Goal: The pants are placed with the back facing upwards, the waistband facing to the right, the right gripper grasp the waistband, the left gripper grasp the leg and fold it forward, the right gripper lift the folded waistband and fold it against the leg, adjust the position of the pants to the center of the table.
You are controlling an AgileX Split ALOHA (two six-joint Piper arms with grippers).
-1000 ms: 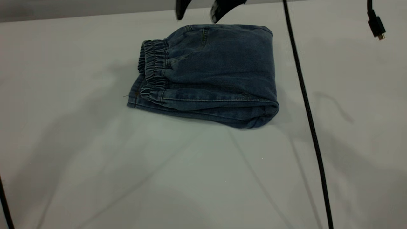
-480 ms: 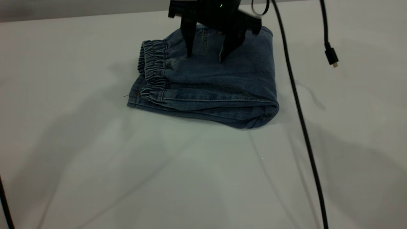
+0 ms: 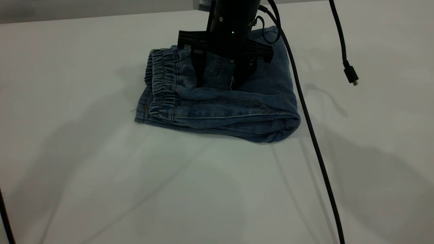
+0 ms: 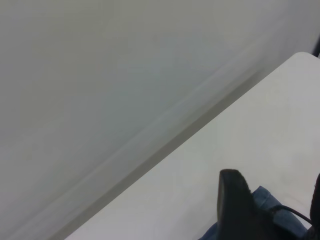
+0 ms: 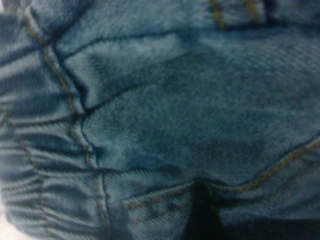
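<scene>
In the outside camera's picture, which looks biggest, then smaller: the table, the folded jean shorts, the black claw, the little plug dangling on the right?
1. table
2. pants
3. right gripper, nearer the camera's height, so flattered
4. plug

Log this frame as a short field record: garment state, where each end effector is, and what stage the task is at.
garment: pants folded into a compact bundle, waistband at the exterior view's left
right end effector: fingers spread, tips pressed down into the denim
left end effector: away from the bundle, finger state unclear
surface: table
loose item: dangling cable plug
stage: both folds look done; position adjustment likely under way
</scene>
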